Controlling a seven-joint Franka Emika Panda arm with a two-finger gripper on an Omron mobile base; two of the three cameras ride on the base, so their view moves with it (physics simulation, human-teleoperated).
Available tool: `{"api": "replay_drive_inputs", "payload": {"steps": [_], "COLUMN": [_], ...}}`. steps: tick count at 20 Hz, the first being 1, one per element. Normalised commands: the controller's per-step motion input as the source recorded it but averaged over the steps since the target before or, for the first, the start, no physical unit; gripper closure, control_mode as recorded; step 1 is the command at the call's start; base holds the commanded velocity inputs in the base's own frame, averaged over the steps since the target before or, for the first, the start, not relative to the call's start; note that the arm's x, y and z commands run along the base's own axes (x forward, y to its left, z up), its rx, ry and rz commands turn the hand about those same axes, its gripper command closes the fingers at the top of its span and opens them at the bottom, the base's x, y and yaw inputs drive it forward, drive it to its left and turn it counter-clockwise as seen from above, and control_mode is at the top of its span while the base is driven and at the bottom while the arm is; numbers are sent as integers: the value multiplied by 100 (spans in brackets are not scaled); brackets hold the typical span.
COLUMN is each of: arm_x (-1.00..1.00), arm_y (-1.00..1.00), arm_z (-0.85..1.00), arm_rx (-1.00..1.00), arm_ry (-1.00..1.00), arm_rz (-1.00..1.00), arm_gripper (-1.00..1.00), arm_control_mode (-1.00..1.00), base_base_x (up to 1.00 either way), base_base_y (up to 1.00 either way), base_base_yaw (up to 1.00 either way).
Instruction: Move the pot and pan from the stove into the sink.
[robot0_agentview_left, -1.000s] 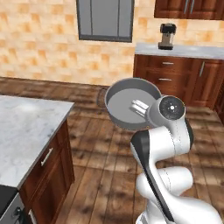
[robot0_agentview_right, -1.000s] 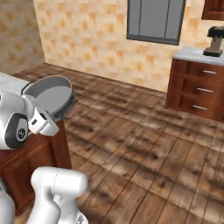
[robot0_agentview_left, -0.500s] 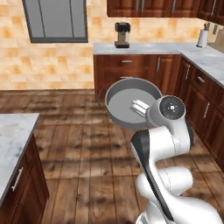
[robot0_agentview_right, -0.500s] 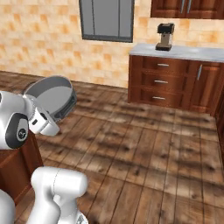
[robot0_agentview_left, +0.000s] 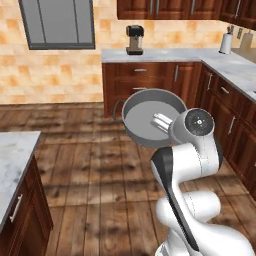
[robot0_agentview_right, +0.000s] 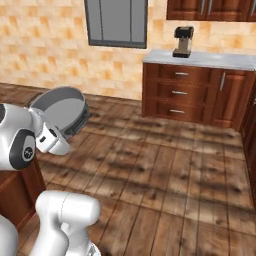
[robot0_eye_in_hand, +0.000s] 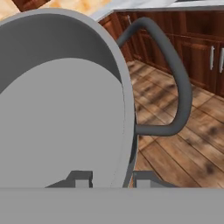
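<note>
The pot (robot0_agentview_left: 145, 120) is a round silver-grey vessel, tilted a little and held up in the air over the wooden floor, in front of my white arm. My gripper (robot0_agentview_left: 163, 123) is shut on its rim. In the hand view the two dark fingertips (robot0_eye_in_hand: 79, 177) sit on either side of the pot wall (robot0_eye_in_hand: 57, 109), and a loop handle (robot0_eye_in_hand: 180, 87) curves out to the right. From the right base view the pot (robot0_agentview_right: 62, 106) hangs just above my hand. The pan, the stove and the sink are out of view.
Dark wood cabinets (robot0_agentview_left: 150, 80) with a pale counter run along the back wall and down the right side, carrying a coffee machine (robot0_agentview_left: 134, 40) and a paper towel roll (robot0_agentview_left: 226, 44). A marble-topped counter corner (robot0_agentview_left: 12, 155) sits at the near left. Wooden floor (robot0_agentview_right: 165, 165) spreads between them.
The whole picture has slid left, so the base has turned right: the back cabinets and coffee machine now sit nearer the middle. The pot stays held the same way.
</note>
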Motion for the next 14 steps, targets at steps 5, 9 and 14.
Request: {"api": "replay_drive_inputs", "payload": {"steps": [5,9,14], "arm_x": [0,0,0], "arm_y": [0,0,0], "arm_z": [0,0,0], "arm_rx": [0,0,0], "arm_ry": [0,0,0], "arm_rz": [0,0,0], "arm_gripper": [100,100,100], "arm_control_mode": [100,100,100], "base_base_x": [45,60,72], "base_base_y": [9,11,15], "base_base_yaw": [-5,-6,-7]}}
